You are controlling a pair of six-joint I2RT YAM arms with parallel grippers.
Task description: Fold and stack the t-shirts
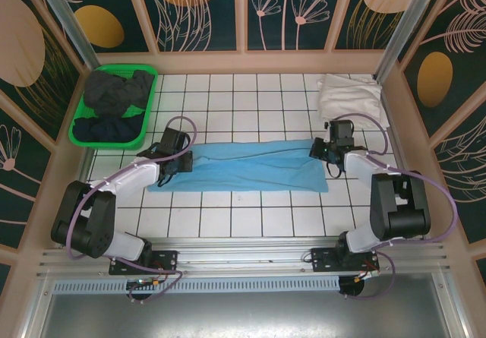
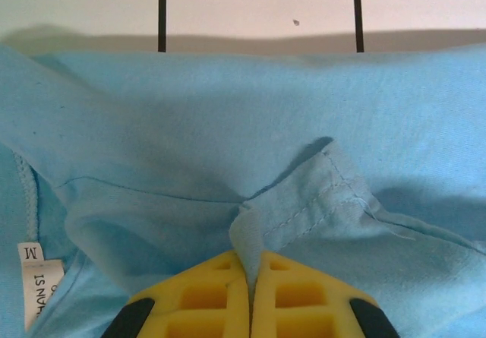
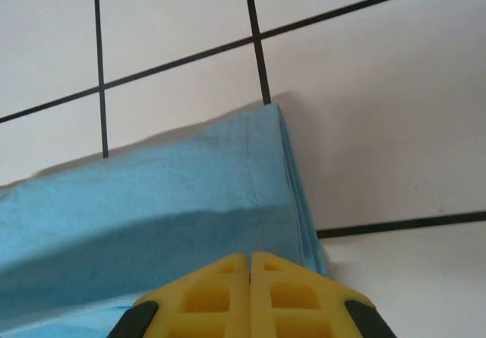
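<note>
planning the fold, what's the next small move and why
Probably lay the strip down and open both end effectors to let go of it: both are shut on the blue t-shirt, a long strip not yet halved crosswise.

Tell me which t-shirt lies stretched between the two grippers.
The light blue t-shirt, a long strip across the middle. The white t-shirt lies folded at the far right; the dark t-shirts sit in the green basket.

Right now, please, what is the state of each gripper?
Left gripper: closed, pinching a fold of the light blue t-shirt.
Right gripper: closed, apparently on the same shirt's edge; the pinch itself is hidden.
</note>
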